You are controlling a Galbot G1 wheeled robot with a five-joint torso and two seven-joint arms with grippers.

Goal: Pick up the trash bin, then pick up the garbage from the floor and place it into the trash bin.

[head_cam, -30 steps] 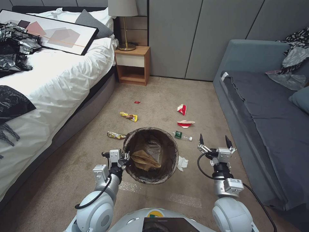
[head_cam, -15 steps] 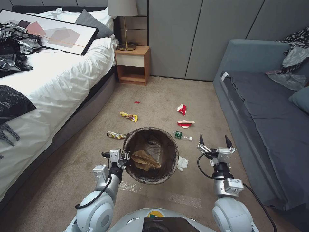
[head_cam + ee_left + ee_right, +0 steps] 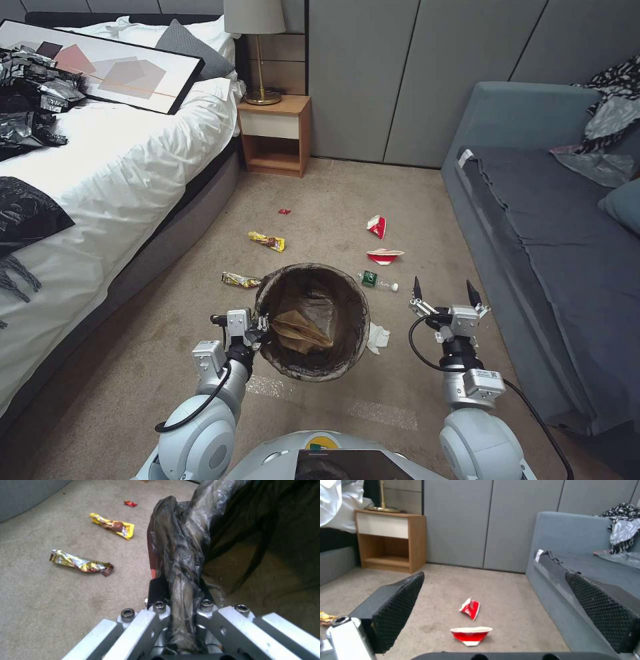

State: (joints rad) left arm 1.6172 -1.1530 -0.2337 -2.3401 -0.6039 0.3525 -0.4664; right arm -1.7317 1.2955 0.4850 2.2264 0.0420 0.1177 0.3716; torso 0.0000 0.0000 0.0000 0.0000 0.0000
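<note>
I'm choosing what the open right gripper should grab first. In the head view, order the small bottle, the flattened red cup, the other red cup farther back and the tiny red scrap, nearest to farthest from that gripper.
From the right gripper:
1. Small bottle, just to its left.
2. Flattened red cup, ahead and left.
3. Other red cup, farther ahead.
4. Tiny red scrap, far left, toward the nightstand.

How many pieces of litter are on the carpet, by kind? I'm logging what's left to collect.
Crushed red-and-white paper cups: 2
Yellow-gold snack wrappers: 2
Small clear green-labelled bottle: 1
Crumpled white tissue: 1
Tiny red scrap: 1
Total: 7
</note>
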